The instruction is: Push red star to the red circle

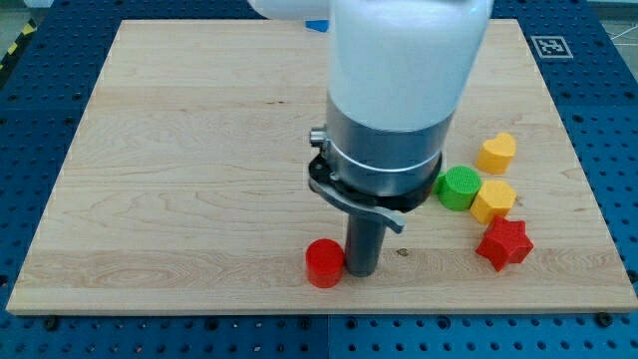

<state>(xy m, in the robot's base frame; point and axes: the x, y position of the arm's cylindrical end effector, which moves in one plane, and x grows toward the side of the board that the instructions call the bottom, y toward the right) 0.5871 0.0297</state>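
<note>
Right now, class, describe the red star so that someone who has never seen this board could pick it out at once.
Start at the wooden board and go to the cluster of blocks near the view's right edge. The red star is the lowest of the four there, just below the yellow hexagon. It is the only red, pointed one among them; the red circle sits apart, beside my tip.

Matt plastic blocks on a pale wooden desk

The desk (199,150) is light, smooth, grained wood. The red star (504,243), red circle (324,263), ribbed-topped green circle (459,187) and two yellow blocks (495,152) (492,200) look like matt plastic. The rod down to my tip (361,271) is dark, dull metal under a glossy white casing (404,55).
</note>
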